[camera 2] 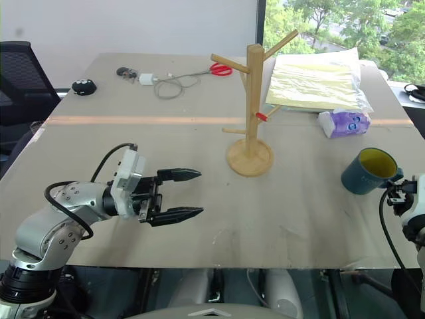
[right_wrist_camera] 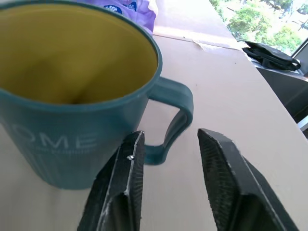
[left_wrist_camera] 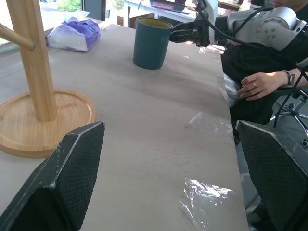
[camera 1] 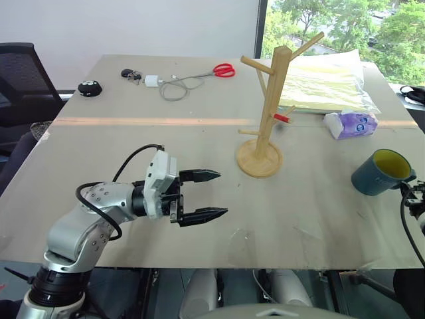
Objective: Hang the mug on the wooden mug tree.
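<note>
Beige table (camera 1: 133, 159): tissue pack (camera 1: 350, 124) between mug (camera 1: 377, 172) and wooden mug tree (camera 1: 265, 109).

Office: long table (camera 1: 166, 219), black swivel chair (camera 1: 16, 73), scissors (camera 1: 224, 70), window (camera 1: 345, 26) onto trees.

Left arm (camera 1: 86, 222) silver-grey, jointed, black cable looped over it, white wrist block. Left gripper (camera 1: 211, 195) fingers black, pointed, textured pads. Right arm (left_wrist_camera: 262, 24) silver too, black cables.

1. We see a beige worktop (camera 1: 133, 173).
2. On it: wooden mug tree (camera 1: 265, 126), mug (camera 1: 380, 172), tissue pack (camera 1: 350, 124), red scissors (camera 1: 224, 70), white charger with cable (camera 1: 166, 83), yellow-green sheets (camera 1: 325, 83).
</note>
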Controlling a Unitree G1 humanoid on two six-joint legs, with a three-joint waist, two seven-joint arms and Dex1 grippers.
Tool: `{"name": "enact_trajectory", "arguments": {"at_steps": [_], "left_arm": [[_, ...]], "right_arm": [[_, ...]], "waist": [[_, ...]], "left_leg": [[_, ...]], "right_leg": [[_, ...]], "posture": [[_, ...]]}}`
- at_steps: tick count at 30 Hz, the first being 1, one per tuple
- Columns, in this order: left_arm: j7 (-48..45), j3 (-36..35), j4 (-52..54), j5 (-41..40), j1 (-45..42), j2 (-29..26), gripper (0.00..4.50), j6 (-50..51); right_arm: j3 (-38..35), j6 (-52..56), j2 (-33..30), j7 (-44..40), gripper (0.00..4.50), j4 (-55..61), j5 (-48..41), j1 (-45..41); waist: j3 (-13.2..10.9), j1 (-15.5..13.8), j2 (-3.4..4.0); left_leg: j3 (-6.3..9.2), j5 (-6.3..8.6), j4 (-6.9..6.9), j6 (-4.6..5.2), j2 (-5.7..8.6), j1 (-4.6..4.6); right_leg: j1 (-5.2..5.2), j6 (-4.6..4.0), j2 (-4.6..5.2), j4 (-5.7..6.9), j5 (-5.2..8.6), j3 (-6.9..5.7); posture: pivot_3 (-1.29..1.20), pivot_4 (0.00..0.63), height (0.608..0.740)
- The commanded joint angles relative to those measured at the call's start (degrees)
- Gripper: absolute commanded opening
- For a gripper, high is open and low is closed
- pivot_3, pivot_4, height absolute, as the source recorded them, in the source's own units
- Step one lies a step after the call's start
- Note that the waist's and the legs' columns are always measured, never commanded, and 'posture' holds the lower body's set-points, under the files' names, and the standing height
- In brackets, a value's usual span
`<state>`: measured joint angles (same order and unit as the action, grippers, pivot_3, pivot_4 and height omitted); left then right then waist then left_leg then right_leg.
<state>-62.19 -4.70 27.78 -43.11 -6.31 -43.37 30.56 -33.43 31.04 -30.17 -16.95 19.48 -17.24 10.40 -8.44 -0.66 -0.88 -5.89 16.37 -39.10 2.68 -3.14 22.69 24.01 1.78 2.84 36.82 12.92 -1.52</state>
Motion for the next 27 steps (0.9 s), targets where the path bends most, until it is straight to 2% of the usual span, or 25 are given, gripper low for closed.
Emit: {"name": "enact_trajectory", "arguments": {"at_steps": [1,11,16,19,22,25,27], "left_arm": [[0.3,-2.4,2.2,-1.3,0.3,-0.6,4.5,-0.6],[0.7,-4.3,2.4,-1.3,1.0,-0.6,4.5,-1.1],[1.4,-4.9,2.1,-0.8,1.3,-0.3,4.5,-2.1],[2.0,-5.3,2.3,-0.9,1.8,0.1,4.5,-2.5],[3.4,-7.1,2.4,-2.7,2.4,1.4,4.5,-2.7],[5.8,-10.0,2.3,-2.8,3.2,3.7,4.5,-4.6],[4.2,-11.9,1.8,-4.4,4.7,4.7,4.5,-6.0]], "right_arm": [[1.1,-0.3,-1.3,0.8,1.61,-1.2,1.6,-1.9],[3.9,-1.8,-1.1,1.4,1.61,-10.9,3.1,-9.1],[5.6,-6.1,-1.3,-0.5,0.06,-17.2,3.4,-12.6],[6.1,-8.6,-1.6,-2.5,0.06,-18.8,2.6,-13.5],[5.3,-8.9,-1.5,-6.0,0.06,-15.9,-1.2,-13.4],[5.5,-4.5,-2.3,-9.7,0.06,-6.3,-7.1,-12.0],[6.6,-0.5,-3.2,-10.9,0.06,1.2,-10.5,-11.2]], "waist": [[0.0,0.0,0.0],[0.0,0.1,0.01],[0.0,0.1,0.01],[0.0,0.2,-0.06],[0.0,0.1,-0.04],[-0.1,0.3,0.09],[-0.1,0.8,0.14]], "left_leg": [[0.0,0.0,0.0,0.0,0.0,0.0],[-0.03,-0.04,-0.01,-0.06,0.03,0.0],[-0.02,-0.04,-0.01,-0.07,0.05,-0.01],[-0.01,-0.03,-0.01,-0.04,0.04,-0.07],[0.0,-0.04,-0.01,-0.06,0.02,-0.06],[0.0,-0.04,0.0,-0.06,-0.03,-0.06],[0.01,-0.03,0.01,-0.05,-0.05,-0.06]], "right_leg": [[0.0,0.0,0.0,0.0,0.0,0.0],[0.0,-0.04,-0.02,0.0,-0.03,0.02],[0.0,-0.04,-0.03,0.0,-0.03,0.02],[-0.1,-0.03,-0.04,-0.01,-0.03,0.02],[-0.1,-0.03,-0.03,-0.01,-0.03,0.02],[-0.09,0.0,-0.04,0.0,-0.06,0.03],[-0.09,0.09,-0.05,0.0,-0.11,0.03]], "posture": [[0.0,0.15,0.74],[0.0,0.15,0.74],[0.0,0.15,0.74],[0.0,0.15,0.74],[0.0,0.15,0.74],[0.0,0.15,0.74],[0.0,0.15,0.74]]}}
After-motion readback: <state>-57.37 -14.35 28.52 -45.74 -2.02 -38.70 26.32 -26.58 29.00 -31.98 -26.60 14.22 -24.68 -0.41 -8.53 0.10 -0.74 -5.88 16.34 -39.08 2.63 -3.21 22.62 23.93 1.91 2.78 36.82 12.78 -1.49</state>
